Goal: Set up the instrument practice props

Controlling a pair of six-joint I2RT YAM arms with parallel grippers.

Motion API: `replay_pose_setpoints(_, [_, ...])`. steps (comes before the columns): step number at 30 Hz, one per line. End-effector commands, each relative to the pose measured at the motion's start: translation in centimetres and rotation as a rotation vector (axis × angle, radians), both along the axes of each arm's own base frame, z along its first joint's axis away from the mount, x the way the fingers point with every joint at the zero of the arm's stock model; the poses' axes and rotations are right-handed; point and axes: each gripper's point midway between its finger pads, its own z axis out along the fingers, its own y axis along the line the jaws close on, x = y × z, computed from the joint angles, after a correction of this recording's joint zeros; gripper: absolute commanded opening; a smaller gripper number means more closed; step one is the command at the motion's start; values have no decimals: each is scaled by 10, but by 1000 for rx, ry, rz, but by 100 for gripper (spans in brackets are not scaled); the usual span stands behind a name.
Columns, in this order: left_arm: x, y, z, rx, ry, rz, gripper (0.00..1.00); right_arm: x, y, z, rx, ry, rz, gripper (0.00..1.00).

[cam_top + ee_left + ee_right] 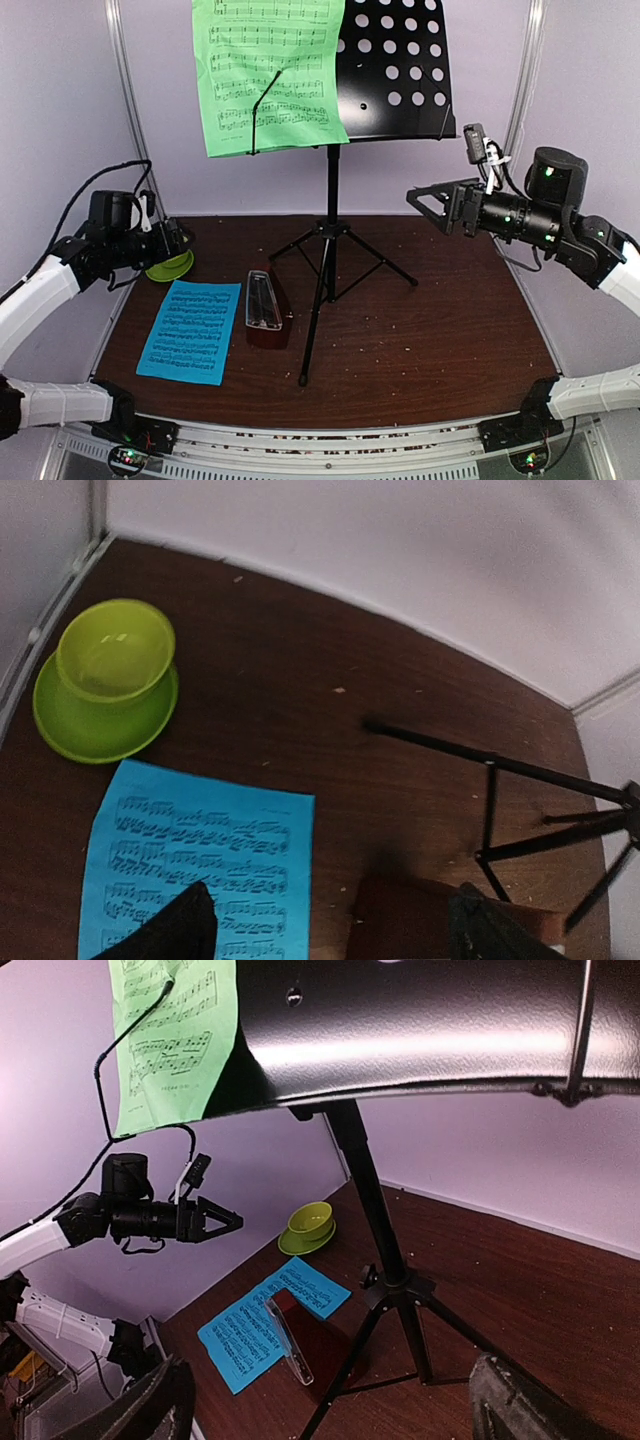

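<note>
**At table level, left to right: sheets, metronome, stand**

Your left gripper (332, 890) hovers near the lime bowl (168, 266), fingers spread, empty. Blue sheet (190, 331) lies flat on the table. Metronome (265, 306) sits just right of it, beside the music stand (333, 190). Green sheet (265, 70) hangs on the desk's left half. Your right gripper (428, 205) hovers beyond the desk, fingers spread, empty.

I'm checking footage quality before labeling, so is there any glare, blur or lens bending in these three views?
Top external: evenly lit and sharp, staves on the green sheet readable. Left wrist: soft, the left gripper's fingers dark and blurred, highlights on the lime bowl. Right wrist: a bright glare band across the black desk, whose edge bows from lens distortion.
</note>
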Motion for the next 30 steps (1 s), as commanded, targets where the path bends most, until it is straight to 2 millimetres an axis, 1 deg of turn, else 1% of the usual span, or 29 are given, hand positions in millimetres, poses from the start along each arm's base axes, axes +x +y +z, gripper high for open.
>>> replay_pose_setpoints(1, [2, 26, -61, -95, 223, 41, 81, 0, -5, -6, 16, 25, -14, 96])
replay_pose_setpoints(4, [13, 44, -77, -43, 266, 63, 81, 1, -6, -8, 16, 28, -20, 96])
replay_pose_setpoints(8, [27, 69, -108, 57, 362, 93, 82, 3, -7, -8, 17, 32, -27, 96])
replay_pose_setpoints(12, [41, 89, -133, 127, 424, 92, 82, 4, -9, -6, 22, 34, -39, 96])
replay_pose_setpoints(14, [46, 97, -144, 134, 449, 83, 82, 5, -10, -5, 22, 33, -46, 96])
replay_pose_setpoints(17, [57, 103, -155, 128, 452, 66, 82, 7, -12, -5, 22, 35, -59, 97])
replay_pose_setpoints(19, [67, 101, -163, 124, 449, 45, 82, 8, -13, -5, 24, 37, -66, 97])
replay_pose_setpoints(22, [81, 99, -180, 110, 461, 24, 82, 10, -12, -3, 27, 36, -72, 97])
replay_pose_setpoints(24, [87, 99, -192, 109, 472, 22, 82, 12, -11, -2, 24, 37, -76, 97])
replay_pose_setpoints(26, [94, 100, -198, 107, 470, 18, 83, 14, -11, -1, 19, 37, -82, 97])
replay_pose_setpoints(27, [96, 100, -203, 104, 473, 14, 81, 15, -11, 1, 20, 35, -85, 97])
replay_pose_setpoints(30, [106, 105, -200, 94, 450, 16, 80, 19, -10, 1, 17, 40, -95, 98])
